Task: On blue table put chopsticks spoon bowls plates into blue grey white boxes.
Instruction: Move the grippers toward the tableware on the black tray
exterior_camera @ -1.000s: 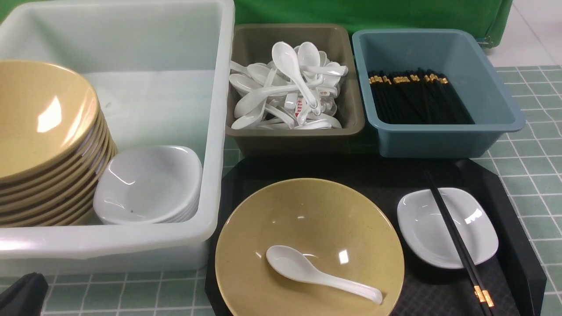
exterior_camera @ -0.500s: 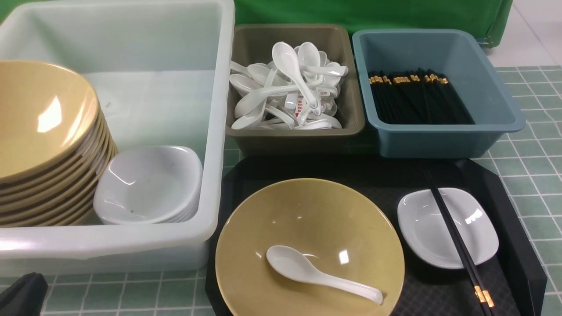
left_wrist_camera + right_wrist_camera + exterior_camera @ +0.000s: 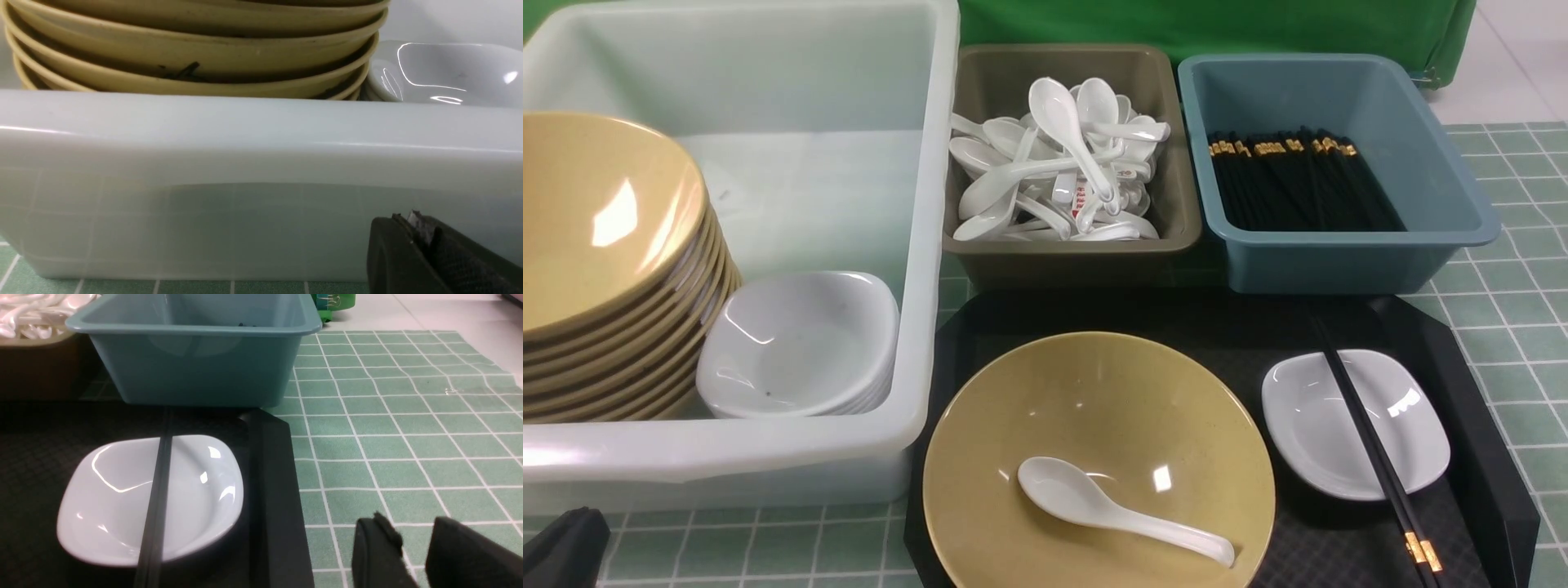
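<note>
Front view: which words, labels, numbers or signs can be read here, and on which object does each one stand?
Red marks on a glossy white soup spoon in the olive-grey plastic tub: too small and blurred to read.
Long black chopsticks with gold bands, lying across the white dish: no writing can be made out.
Nothing else shows any text.

bowl [image 3: 1094,392] mustard-tan | spoon [image 3: 1111,510] white | chopsticks [image 3: 1364,433] black, gold bands | table [image 3: 1503,327] pale-green, white grid | tray [image 3: 1482,441] black

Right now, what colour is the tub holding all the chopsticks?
Dusty blue. The front view shows the blue box best, with the chopsticks inside.
</note>
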